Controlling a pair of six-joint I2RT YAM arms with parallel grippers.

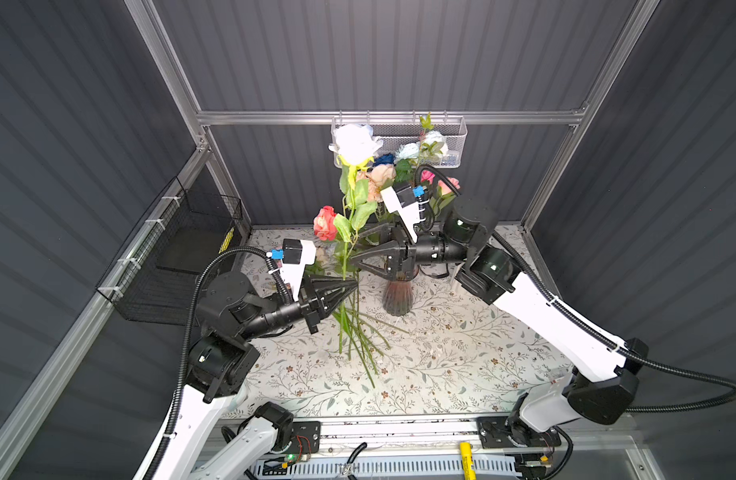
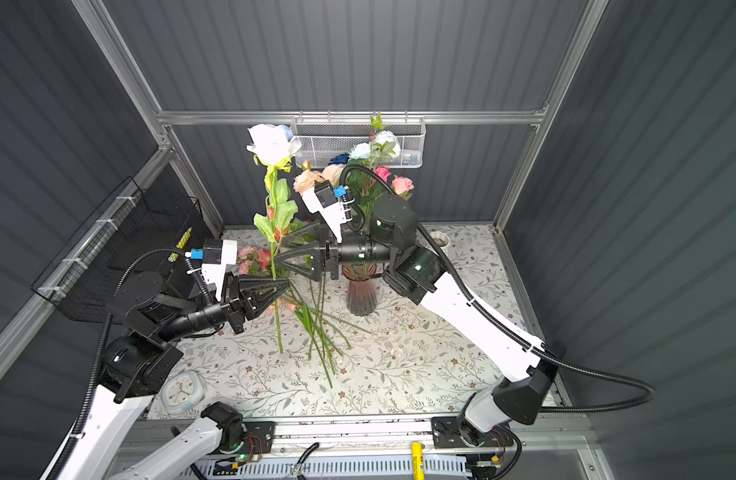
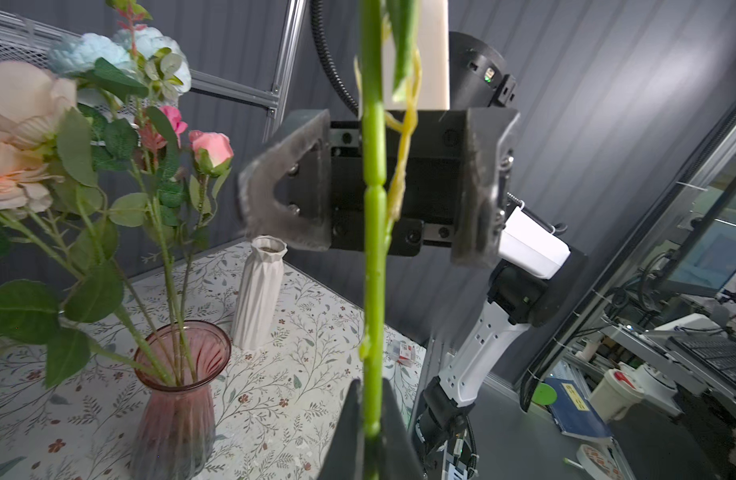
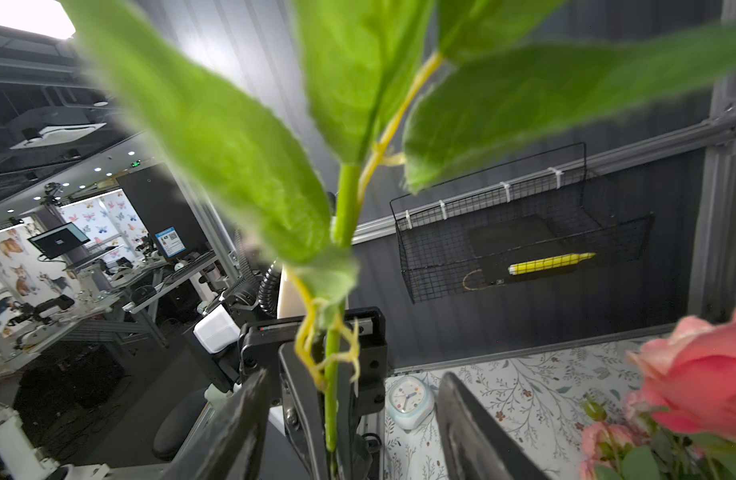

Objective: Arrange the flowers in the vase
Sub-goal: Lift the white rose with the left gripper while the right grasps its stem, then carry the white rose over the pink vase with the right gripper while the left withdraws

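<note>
"Two grippers, one flower: what do the top views give?" Mara asks.

"In both top views the left gripper (image 1: 354,286) (image 2: 286,284) is pressed together on the green stem (image 1: 348,249) of a white rose (image 1: 355,143), which it holds upright with the head high," Jon says. "The right gripper (image 1: 355,248) (image 2: 278,250) reaches across from the right. Its jaws are spread and its fingertips are level with that same stem, above the left grip."

"And the vase?"

"A pink glass vase (image 1: 397,297) stands on the table (image 1: 461,353) under the right gripper's wrist, with several flowers (image 1: 385,174) already in it. More loose flowers (image 1: 360,332) lie just left of it."

"The left wrist view?"

"The left gripper's own fingers (image 3: 343,449) clamp the stem (image 3: 374,249). Beyond them the right gripper (image 3: 370,187) faces the camera, jaws wide, with a gap on either side of the stem. The vase (image 3: 177,399) shows too, with stems standing in it."

"The right wrist view?"

"The right gripper's fingers (image 4: 237,428) stand well apart with the stem (image 4: 333,395) between them. Neither one touches it. Just behind, the left gripper (image 4: 328,411) pinches the stem. Blurred leaves (image 4: 233,145) fill much of the view."
</note>
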